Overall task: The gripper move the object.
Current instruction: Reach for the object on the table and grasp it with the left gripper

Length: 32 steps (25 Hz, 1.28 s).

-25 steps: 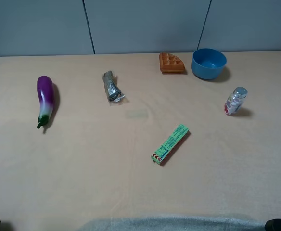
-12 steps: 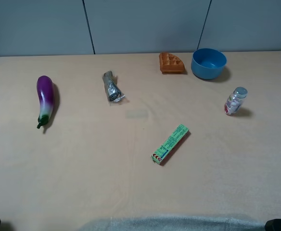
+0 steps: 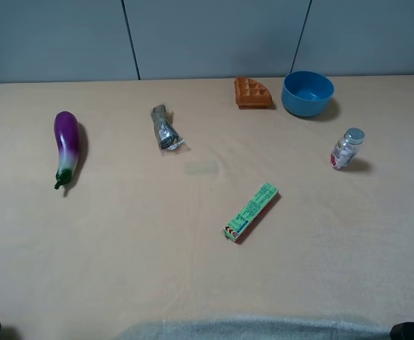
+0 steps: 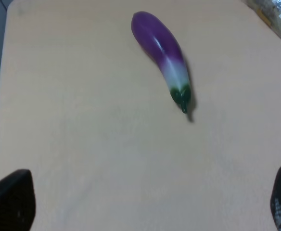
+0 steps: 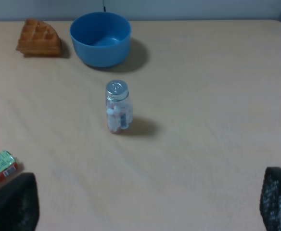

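The purple eggplant (image 3: 66, 146) lies on the left side of the table, green stem toward the front. In the left wrist view it (image 4: 162, 60) lies well ahead of my left gripper (image 4: 145, 207), whose two dark fingertips (image 4: 10, 199) stand wide apart, open and empty. My right gripper (image 5: 145, 204) is also open and empty, far from the eggplant, with a small pill bottle (image 5: 117, 106) ahead of it. In the high view only dark bits of the arms show at the bottom corners.
A crumpled silver wrapper (image 3: 164, 128) lies right of the eggplant. A green box (image 3: 251, 211) lies mid-table. A waffle piece (image 3: 252, 93), a blue bowl (image 3: 308, 93) and the pill bottle (image 3: 347, 148) stand at the back right. A grey cloth (image 3: 249, 329) covers the front edge.
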### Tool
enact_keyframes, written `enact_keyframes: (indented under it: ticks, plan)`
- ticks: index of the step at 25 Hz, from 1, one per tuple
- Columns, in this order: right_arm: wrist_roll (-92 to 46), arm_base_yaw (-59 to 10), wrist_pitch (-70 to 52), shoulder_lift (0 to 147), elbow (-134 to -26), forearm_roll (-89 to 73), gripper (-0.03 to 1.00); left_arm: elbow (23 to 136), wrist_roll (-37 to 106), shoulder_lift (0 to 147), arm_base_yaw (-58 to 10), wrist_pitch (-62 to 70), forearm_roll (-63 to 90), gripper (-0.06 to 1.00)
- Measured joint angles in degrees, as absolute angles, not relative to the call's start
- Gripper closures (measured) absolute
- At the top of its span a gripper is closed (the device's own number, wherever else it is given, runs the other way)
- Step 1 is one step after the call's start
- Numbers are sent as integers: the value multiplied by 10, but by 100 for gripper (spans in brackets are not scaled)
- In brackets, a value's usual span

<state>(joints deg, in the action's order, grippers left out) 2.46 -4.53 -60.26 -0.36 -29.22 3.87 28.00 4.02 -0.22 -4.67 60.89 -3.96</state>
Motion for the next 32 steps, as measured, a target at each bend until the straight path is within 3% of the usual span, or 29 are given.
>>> enact_keyframes:
  ticks: [26, 32]
  plan:
    - [25, -45, -603, -4, -292, 39, 28, 280, 18, -2, -47, 609, -43, -3]
    - [25, -45, -603, -4, -292, 39, 28, 287, 6, 68, -46, 608, -45, -3]
